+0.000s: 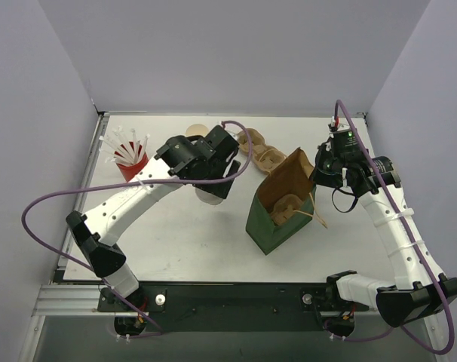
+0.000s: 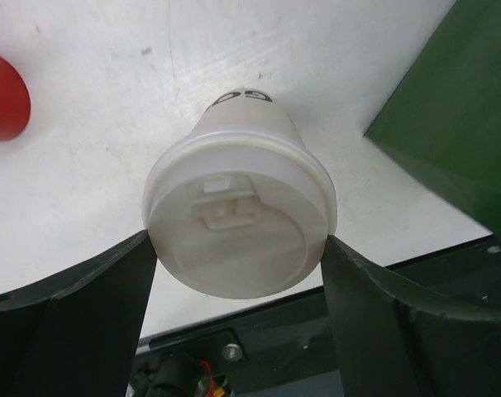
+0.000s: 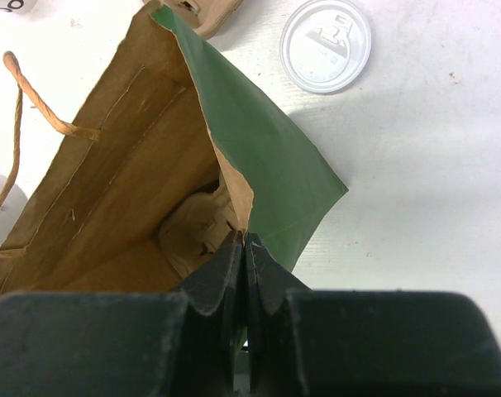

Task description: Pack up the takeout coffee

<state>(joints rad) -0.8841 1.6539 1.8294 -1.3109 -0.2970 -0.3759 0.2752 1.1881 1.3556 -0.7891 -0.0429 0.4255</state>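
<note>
The takeout coffee [image 2: 244, 136], a white paper cup with dark print and a white lid on it, sits between the fingers of my left gripper [image 2: 238, 241]. Both fingers touch the lid's rim. From above, the cup [image 1: 210, 199] shows just under that gripper [image 1: 211, 190], left of the bag. A green paper bag [image 1: 277, 222] with a brown inside stands open, and a brown pulp carrier [image 3: 197, 231] lies in it. My right gripper [image 3: 247, 240] is shut on the bag's rim at its right side [image 1: 319, 175].
A red cup of white straws [image 1: 130, 162] stands at the back left. A second pulp carrier [image 1: 262, 156] lies behind the bag. A flat white lid [image 3: 326, 45] rests on the table beyond the bag. The bag's rope handle [image 3: 23, 99] hangs loose.
</note>
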